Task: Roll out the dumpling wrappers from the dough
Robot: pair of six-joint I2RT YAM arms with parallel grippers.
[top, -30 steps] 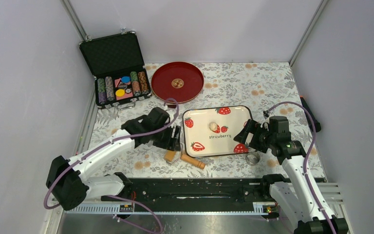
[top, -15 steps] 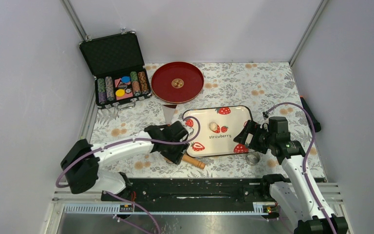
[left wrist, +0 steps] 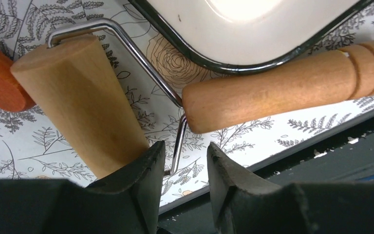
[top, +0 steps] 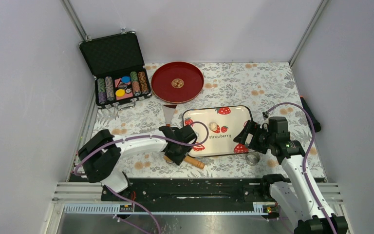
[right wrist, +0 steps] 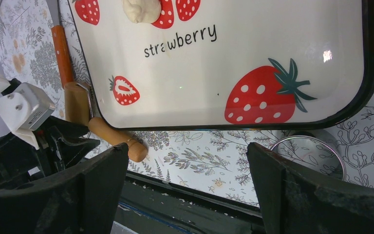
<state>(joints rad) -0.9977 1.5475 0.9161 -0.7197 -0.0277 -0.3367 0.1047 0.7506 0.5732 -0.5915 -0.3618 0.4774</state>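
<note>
The dough [top: 214, 127] is a small pale lump on the strawberry tray [top: 202, 119], also at the top of the right wrist view [right wrist: 141, 9]. No dumpling wrappers are in view. The wooden roller lies off the tray's near left corner, with its drum [left wrist: 83, 102] and handle [left wrist: 282, 87] joined by a metal wire [left wrist: 146, 68]. My left gripper [left wrist: 185, 148] is low over it [top: 175, 155], jaws narrowly apart with the wire between them. My right gripper [right wrist: 186, 148] hangs wide open over the tray's near right corner [top: 250, 136], holding nothing.
A metal ring cutter [top: 252, 158] lies by the tray's near right corner. A red plate [top: 160, 80] and an open poker chip case [top: 117, 68] stand at the back left. An orange-handled scraper [right wrist: 61, 48] lies left of the tray. The table's black front rail [left wrist: 321, 161] runs just in front of the roller.
My left arm has come down over the roller, and its jaws have narrowed around the wire. The right arm has not moved.
</note>
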